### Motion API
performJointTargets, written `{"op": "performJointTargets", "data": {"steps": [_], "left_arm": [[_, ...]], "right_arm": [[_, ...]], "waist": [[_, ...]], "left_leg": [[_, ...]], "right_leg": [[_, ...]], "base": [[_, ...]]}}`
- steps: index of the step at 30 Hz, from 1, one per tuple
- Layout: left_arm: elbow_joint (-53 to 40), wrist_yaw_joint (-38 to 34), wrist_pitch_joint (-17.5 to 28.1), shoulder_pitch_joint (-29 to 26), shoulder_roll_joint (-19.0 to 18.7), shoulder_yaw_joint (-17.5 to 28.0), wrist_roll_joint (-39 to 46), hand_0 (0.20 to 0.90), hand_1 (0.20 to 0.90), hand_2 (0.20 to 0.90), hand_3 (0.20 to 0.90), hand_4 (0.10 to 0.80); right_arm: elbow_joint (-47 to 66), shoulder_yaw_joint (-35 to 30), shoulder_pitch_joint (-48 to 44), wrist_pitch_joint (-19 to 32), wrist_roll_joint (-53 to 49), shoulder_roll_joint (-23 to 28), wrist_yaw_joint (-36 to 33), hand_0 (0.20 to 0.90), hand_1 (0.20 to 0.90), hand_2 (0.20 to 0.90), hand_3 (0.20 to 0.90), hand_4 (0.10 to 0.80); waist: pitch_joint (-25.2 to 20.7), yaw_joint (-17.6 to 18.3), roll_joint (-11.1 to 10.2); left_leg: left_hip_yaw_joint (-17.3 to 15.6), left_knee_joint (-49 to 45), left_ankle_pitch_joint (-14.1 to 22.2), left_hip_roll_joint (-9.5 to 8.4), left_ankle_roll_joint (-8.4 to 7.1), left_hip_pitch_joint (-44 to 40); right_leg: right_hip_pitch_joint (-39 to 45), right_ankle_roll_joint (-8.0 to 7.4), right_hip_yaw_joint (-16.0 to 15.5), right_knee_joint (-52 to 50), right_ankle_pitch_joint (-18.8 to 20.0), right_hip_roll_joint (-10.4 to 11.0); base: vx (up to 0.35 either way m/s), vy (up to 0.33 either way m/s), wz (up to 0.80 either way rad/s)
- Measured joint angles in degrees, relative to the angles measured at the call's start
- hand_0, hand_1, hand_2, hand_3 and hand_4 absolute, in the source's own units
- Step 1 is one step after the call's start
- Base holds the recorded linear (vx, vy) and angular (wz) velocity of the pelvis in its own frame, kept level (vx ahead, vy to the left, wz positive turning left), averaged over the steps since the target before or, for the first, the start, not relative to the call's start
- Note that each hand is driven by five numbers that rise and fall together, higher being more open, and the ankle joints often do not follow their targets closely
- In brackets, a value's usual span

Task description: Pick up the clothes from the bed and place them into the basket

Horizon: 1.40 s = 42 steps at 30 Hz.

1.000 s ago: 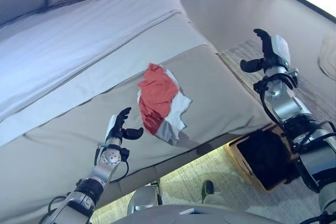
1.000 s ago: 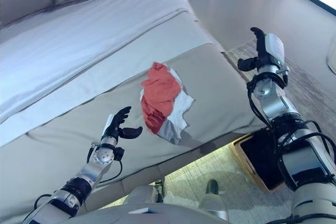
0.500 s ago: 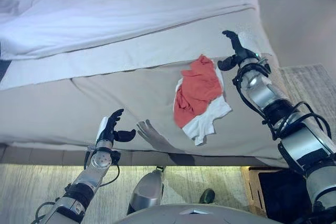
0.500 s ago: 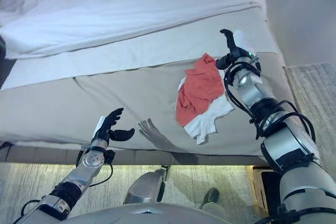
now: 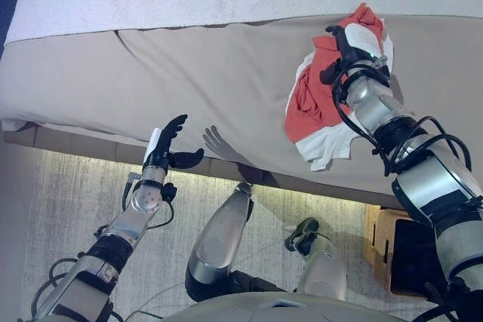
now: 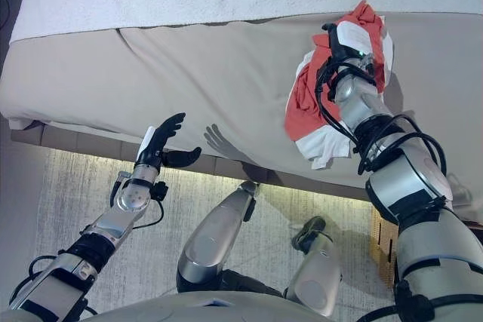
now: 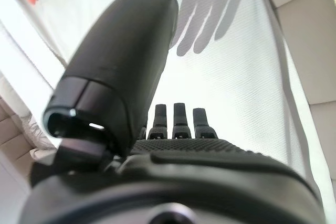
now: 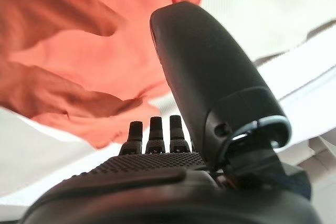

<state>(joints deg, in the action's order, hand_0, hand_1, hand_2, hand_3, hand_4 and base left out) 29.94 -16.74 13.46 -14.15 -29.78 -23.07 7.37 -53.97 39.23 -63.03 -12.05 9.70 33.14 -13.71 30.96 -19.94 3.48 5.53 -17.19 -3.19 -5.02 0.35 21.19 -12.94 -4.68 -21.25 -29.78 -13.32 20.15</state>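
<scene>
A: Where do the clothes lie from the right hand?

B: The right hand is over the clothes, a crumpled orange piece on top of a white one, on the tan cover of the bed. In the right wrist view the orange cloth sits just past the fingers, and I cannot tell whether they touch it. The fingers are straight and the thumb stands apart from them; nothing is held.

A: How does the pile run?

B: Its long axis runs across the line of the right forearm, from the orange end beyond the hand back to the white end left of the forearm, toward the bed's near edge.

A: And the left hand?

B: The left hand hovers with fingers spread and empty, off the near edge of the bed and well apart from the clothes. The right is plainly the nearer one.

A: Room to work?

B: The cover around the pile is bare, so I judge the hand can close down on the pile freely. The white end lies close to the bed's near edge; a loose grip could let it trail or slip to the floor. The basket stands on the floor beside the right arm, below that edge, so the carry looks short: lift, draw back over the edge, and lower.
</scene>
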Motion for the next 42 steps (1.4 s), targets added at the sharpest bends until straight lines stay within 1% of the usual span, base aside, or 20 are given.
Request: {"op": "performJointTargets", "data": {"steps": [4,6,9,11,14,20,22,23,24,26,28,29,30,31,37,42], "left_arm": [[-0.86,-0.27,0.46,0.67,-0.07,-1.79,0.08,0.9,0.9,0.9,0.9,0.8],[-2.16,-0.29,0.5,1.5,-0.07,-2.24,0.37,0.9,0.9,0.9,0.9,0.8],[-2.84,-0.42,0.87,2.06,-0.08,-2.44,1.1,0.9,0.9,0.9,0.9,0.8],[-2.99,-0.58,1.0,2.5,-0.09,-2.38,1.77,0.9,0.9,0.9,0.9,0.8],[-3.76,-0.92,1.3,3.68,-0.22,-2.3,2.24,0.9,0.9,0.9,0.9,0.8],[-4.74,-1.2,1.74,4.52,-0.24,-2.27,2.32,0.9,0.9,0.9,0.9,0.8],[-5.37,-1.7,1.79,4.61,-0.27,-2.18,2.52,0.9,0.9,0.9,0.9,0.8],[-5.82,-1.76,1.79,4.66,-0.28,-2.19,2.71,0.9,0.9,0.9,0.9,0.8],[-6.28,-1.8,1.82,4.7,-0.28,-2.2,2.72,0.9,0.9,0.9,0.9,0.8],[-7.05,-1.93,1.92,4.74,-0.34,-2.19,2.76,0.9,0.9,0.9,0.9,0.8],[-8.19,-2.06,2.31,5.09,-0.51,-2.19,2.8,0.9,0.9,0.9,0.9,0.8],[-8.58,-2.06,2.64,5.25,-0.54,-2.2,2.81,0.9,0.9,0.9,0.9,0.8],[-8.99,-2.07,2.97,5.45,-0.55,-2.19,2.87,0.9,0.9,0.9,0.9,0.8],[-9.42,-2.07,3.05,5.71,-0.64,-2.15,2.97,0.9,0.9,0.9,0.9,0.8],[-10.11,-2.01,3.04,6.85,-0.92,-2.16,3.94,0.9,0.9,0.9,0.9,0.8],[-10.18,-2.24,3.04,6.55,-0.97,-2.19,3.95,0.9,0.9,0.9,0.9,0.8]], "right_arm": [[-0.39,0.01,-0.04,-0.57,0.64,-0.31,1.22,0.9,0.9,0.9,0.9,0.8],[-1.61,0.01,-0.18,-0.58,0.69,-0.31,1.59,0.9,0.9,0.9,0.9,0.8],[-3.95,0.08,-0.18,-1.06,0.62,-0.18,2.16,0.9,0.9,0.9,0.9,0.8],[-5.55,0.05,-0.78,-1.25,0.63,-0.12,2.93,0.9,0.9,0.9,0.9,0.8],[-6.84,0.12,-2.32,-2.33,0.7,-0.12,4.21,0.9,0.9,0.9,0.9,0.8],[-9.82,2.26,-6.05,-4.16,2.77,-0.06,6.92,0.9,0.9,0.9,0.9,0.8],[-10.37,2.27,-7.12,-4.75,2.89,-0.04,7.57,0.9,0.9,0.9,0.9,0.8],[-10.5,2.27,-7.45,-5.03,2.96,-0.04,7.64,0.9,0.9,0.9,0.9,0.8],[-10.67,2.27,-7.71,-5.26,3.03,-0.04,7.57,0.9,0.9,0.9,0.9,0.8],[-11.01,2.27,-8.12,-5.54,3.02,-0.04,6.66,0.9,0.9,0.9,0.9,0.8],[-11.85,2.27,-9.38,-5.79,2.94,-0.04,5.55,0.9,0.9,0.9,0.9,0.8],[-12.35,2.27,-10.0,-5.87,2.94,-0.04,5.2,0.738,0.738,0.738,0.711,0.611],[-12.6,2.27,-10.62,-6.23,2.87,-0.02,4.93,0.331,0.331,0.331,0.236,0.136],[-12.62,2.27,-11.15,-6.58,2.87,-0.02,4.62,0.3,0.3,0.3,0.2,0.1],[-12.17,2.27,-11.77,-6.35,2.87,1.35,1.13,0.3,0.3,0.3,0.2,0.1],[-12.42,2.31,-11.63,-5.34,2.81,2.0,0.95,0.3,0.3,0.3,0.2,0.1]], "waist": [[0.0,0.79,0.0],[0.01,0.93,0.03],[0.06,1.21,0.13],[0.12,1.13,0.26],[0.27,1.06,0.64],[0.3,0.75,0.7],[0.3,0.56,0.74],[0.31,0.51,0.76],[0.35,0.38,0.86],[0.31,0.22,1.03],[0.32,-0.01,1.16],[0.41,-0.27,1.33],[0.46,-0.39,1.56],[0.44,-0.45,1.62],[0.49,-0.41,1.75],[0.49,-0.08,1.74]], "left_leg": [[-0.78,-2.96,0.83,0.1,0.52,3.48],[-0.84,-3.94,1.36,0.11,0.22,4.94],[-0.69,-5.39,1.46,0.28,0.26,7.51],[-0.62,-5.96,1.5,0.08,0.23,9.13],[-0.61,-6.85,1.49,-0.03,0.23,10.43],[-0.51,-7.82,1.5,-0.05,0.23,11.97],[-0.47,-8.79,1.65,-0.04,0.24,12.98],[-0.46,-9.33,1.65,-0.06,0.24,13.48],[-0.48,-9.67,1.77,-0.05,0.33,13.95],[-0.43,-10.39,1.83,-0.11,0.3,15.05],[-0.44,-11.06,1.88,-0.12,0.29,16.39],[-0.44,-11.6,1.88,-0.1,0.29,17.01],[-0.41,-11.91,1.88,-0.12,0.29,17.62],[-0.36,-12.12,1.88,-0.1,0.29,18.22],[0.41,-12.49,1.88,-0.03,0.28,19.34],[-0.04,-12.52,1.87,0.08,0.29,18.36]], "right_leg": [[-3.84,-0.05,1.32,-2.26,-0.25,0.13],[-5.47,-0.06,2.22,-3.43,-0.27,0.23],[-7.95,-0.05,2.47,-4.91,-0.29,0.23],[-9.98,-0.15,3.06,-6.49,-0.52,0.5],[-11.5,-0.02,3.22,-7.87,-0.66,0.98],[-13.06,0.08,3.34,-9.06,-0.74,1.12],[-13.9,0.38,3.47,-9.72,-0.95,1.14],[-14.54,0.4,3.54,-10.15,-0.99,1.19],[-14.85,0.78,3.65,-10.67,-1.23,1.21],[-15.96,0.68,3.76,-11.6,-1.47,1.34],[-17.86,0.98,4.23,-12.87,-1.77,1.4],[-18.59,1.12,4.39,-13.46,-1.94,1.41],[-19.1,1.07,4.53,-14.08,-2.08,1.41],[-19.85,1.27,4.67,-14.58,-2.29,1.43],[-21.06,1.33,4.68,-15.25,-2.64,1.23],[-20.08,1.58,5.05,-14.4,-2.45,1.06]], "base": [[-0.024,0.06,-0.1],[-0.043,0.043,-0.11],[-0.038,0.032,0.0],[-0.038,0.013,0.01],[-0.039,0.006,0.03],[-0.011,0.002,0.01],[0.003,0.038,0.0],[-0.006,0.044,0.0],[-0.018,0.048,0.02],[-0.031,0.053,0.01],[-0.029,0.044,-0.01],[-0.035,0.038,-0.01],[-0.035,0.027,-0.01],[0.0,0.0,0.0],[0.0,0.0,0.0],[-0.009,0.011,-0.05]]}}
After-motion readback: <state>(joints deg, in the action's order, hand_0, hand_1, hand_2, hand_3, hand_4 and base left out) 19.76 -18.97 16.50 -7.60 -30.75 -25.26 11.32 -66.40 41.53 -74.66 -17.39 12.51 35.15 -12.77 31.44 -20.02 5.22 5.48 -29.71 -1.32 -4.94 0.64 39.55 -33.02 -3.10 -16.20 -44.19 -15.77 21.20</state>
